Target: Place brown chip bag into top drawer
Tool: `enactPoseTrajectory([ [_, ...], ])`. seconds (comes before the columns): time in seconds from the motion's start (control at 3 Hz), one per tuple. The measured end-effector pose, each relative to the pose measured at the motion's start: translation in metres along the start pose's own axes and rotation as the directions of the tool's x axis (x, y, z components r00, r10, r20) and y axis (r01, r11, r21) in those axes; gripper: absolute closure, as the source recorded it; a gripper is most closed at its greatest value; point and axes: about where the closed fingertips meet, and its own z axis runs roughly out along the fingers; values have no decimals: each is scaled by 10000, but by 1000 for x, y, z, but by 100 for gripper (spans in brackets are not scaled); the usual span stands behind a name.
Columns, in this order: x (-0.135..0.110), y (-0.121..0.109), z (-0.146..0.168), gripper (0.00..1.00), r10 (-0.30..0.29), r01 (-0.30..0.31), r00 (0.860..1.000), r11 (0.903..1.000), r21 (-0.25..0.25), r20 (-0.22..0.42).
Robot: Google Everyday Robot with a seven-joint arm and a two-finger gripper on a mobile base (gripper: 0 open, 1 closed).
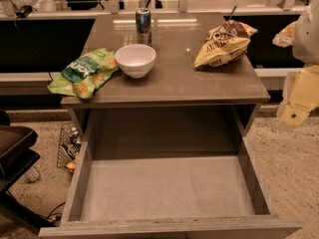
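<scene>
The brown chip bag (223, 45) lies crinkled on the right side of the grey tabletop (179, 76), near its right edge. The top drawer (167, 188) is pulled fully out below the tabletop, and its flat pale bottom is bare. My gripper (299, 97) shows as pale yellow and white parts at the right edge of the camera view. It is to the right of the table, apart from the bag and above the floor beside the drawer. It holds nothing that I can see.
A green chip bag (83, 72) hangs over the table's left front corner. A white bowl (135, 59) stands next to it, and a drink can (143, 24) stands behind the bowl. A wire basket (69, 146) sits on the floor at the left.
</scene>
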Motion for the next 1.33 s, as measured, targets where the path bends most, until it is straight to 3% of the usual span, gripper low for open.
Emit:
enactPoseTrajectory([
  [0.33, 0, 0, 0, 0, 0, 0, 10000, 10000, 0, 0],
  [0.67, 2, -11, 0, 0, 560, -573, 9981, 9968, 553, 243],
  [1.0, 6, -71, 15, 0, 1877, -2130, 9718, 9584, 1898, 1426],
  [1.33, 4, -132, 20, 0, 2444, -3107, 9360, 9119, 2682, 2532],
])
